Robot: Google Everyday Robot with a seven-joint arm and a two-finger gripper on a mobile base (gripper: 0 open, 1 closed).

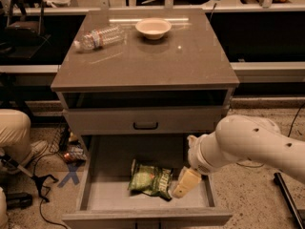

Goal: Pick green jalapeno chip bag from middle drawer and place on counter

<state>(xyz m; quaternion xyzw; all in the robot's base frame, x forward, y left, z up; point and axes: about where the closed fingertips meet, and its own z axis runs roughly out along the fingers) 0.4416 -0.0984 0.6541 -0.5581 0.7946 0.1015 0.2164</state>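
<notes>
The green jalapeno chip bag (pixel 150 180) lies crinkled on the pale floor of the open middle drawer (pixel 97 199), near its centre. My gripper (pixel 183 186) hangs on the white arm from the right and is inside the drawer, just right of the bag and close to its right edge. The counter (pixel 157 56) is the glossy grey-brown slab on top of the cabinet, above the drawer.
A white bowl (pixel 153 27) and a lying clear plastic bottle (pixel 98 37) are on the counter's back half. A shallower closed drawer with a black handle (pixel 145 126) sits above the open one. A person's leg (pixel 14 132) and cables are on the floor at left.
</notes>
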